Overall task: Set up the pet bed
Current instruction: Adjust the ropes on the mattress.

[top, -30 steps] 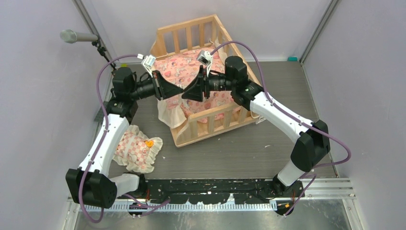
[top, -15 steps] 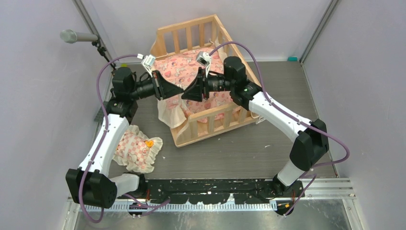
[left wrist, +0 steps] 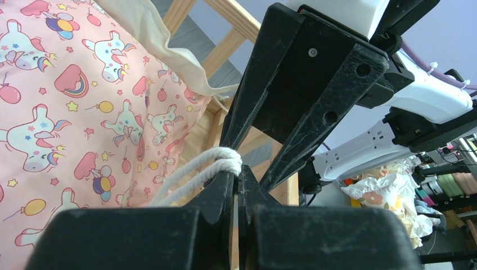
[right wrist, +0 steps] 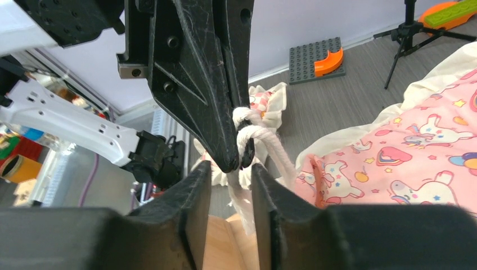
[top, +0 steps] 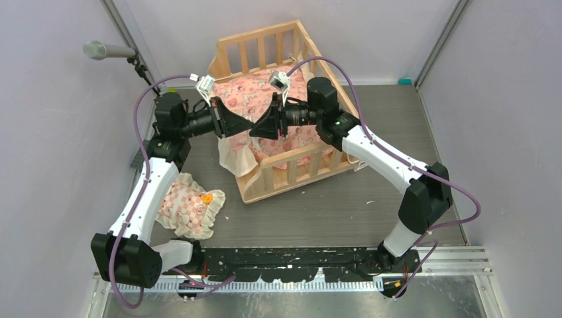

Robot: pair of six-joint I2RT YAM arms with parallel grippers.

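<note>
From above, the right gripper [top: 256,132] has edged toward the left gripper [top: 248,124], over the pet bed [top: 281,175] sitting mid-bench [top: 344,205]. Left wrist: the left gripper stays pinched on a white cord [left wrist: 222,163]. Right wrist: the jaws are narrowing but still apart, straddling that cord; a second grip looks imminent.

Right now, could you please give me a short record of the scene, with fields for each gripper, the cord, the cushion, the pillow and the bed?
left gripper: shut on the white cord, above the bed
right gripper: open, fingers on either side of the left fingertips and the cord, not gripping
white cord: looped at the left fingertips, other end hidden
unicorn-print cushion: inside the pet bed, cream frill hanging over the left rail
pet bed: slatted wooden frame, standing on the table
small frilled pillow: on the table, outside the bed, beside the left arm
</note>
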